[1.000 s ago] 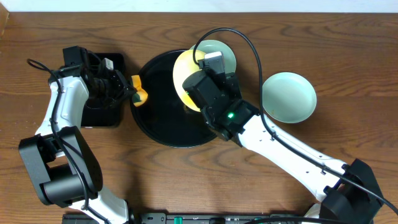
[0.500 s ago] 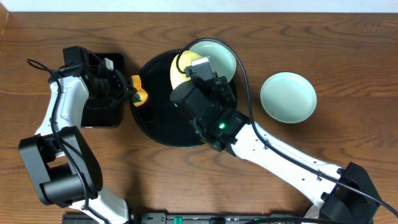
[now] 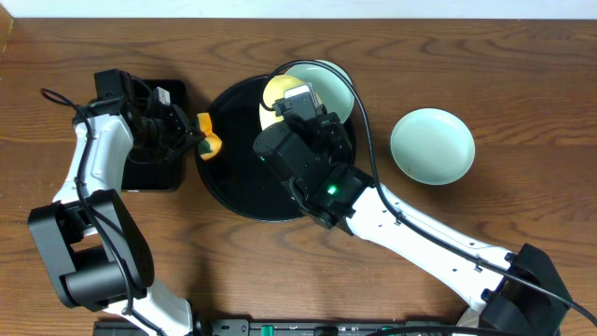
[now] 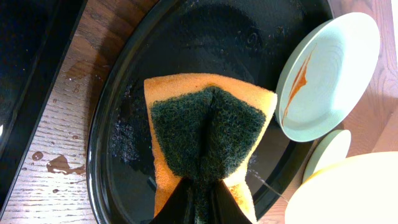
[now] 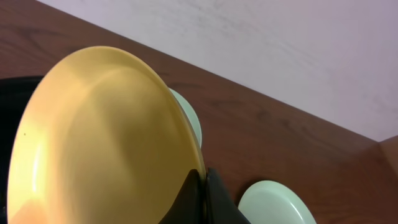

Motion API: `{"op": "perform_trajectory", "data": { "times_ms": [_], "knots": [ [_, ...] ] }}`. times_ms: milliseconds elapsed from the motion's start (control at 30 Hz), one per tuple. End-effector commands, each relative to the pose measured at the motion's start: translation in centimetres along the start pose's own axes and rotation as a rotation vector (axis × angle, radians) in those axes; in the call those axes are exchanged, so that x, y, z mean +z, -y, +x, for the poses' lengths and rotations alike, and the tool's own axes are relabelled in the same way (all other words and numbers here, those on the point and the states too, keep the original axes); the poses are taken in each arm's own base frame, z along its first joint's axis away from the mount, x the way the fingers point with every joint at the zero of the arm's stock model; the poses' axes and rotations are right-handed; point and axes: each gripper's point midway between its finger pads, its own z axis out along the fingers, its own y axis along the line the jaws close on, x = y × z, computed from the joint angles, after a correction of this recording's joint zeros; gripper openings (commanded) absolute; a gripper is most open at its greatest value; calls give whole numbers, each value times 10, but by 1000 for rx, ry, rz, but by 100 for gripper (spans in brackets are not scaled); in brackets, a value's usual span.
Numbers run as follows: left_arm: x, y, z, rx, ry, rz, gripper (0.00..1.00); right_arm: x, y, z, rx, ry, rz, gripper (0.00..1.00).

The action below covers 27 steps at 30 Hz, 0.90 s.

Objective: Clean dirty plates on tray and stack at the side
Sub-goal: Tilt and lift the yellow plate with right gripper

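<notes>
Right gripper shifts left over tray, pinching yellow plate, left gripper clamping sponge, wet wooden table, pale wall

The round tray is set at the middle of the tabletop, with the rectangular tray just beside it on the left. The first plate is propped on the round tray's far right rim. The second plate is held on edge over the tray's far part in the right pincer, just left of the first plate. The third plate lies on the tabletop to the right, apart from the tray. The sponge is clamped in the left pincer at the round tray's left rim.
</notes>
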Motion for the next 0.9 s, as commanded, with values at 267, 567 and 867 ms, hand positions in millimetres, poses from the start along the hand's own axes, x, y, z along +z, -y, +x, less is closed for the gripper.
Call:
{"op": "perform_trajectory", "data": {
  "times_ms": [267,567,867],
  "knots": [
    [-9,7,-4,37,28,5,7,-6,-14,2,42,-25,-124,1],
    [-9,7,-4,37,29,5,7,2,-41,41,203,-248,-384,1],
    [-9,7,-4,37,28,5,7,21,-31,47,311,-338,-513,1]
  ]
}}
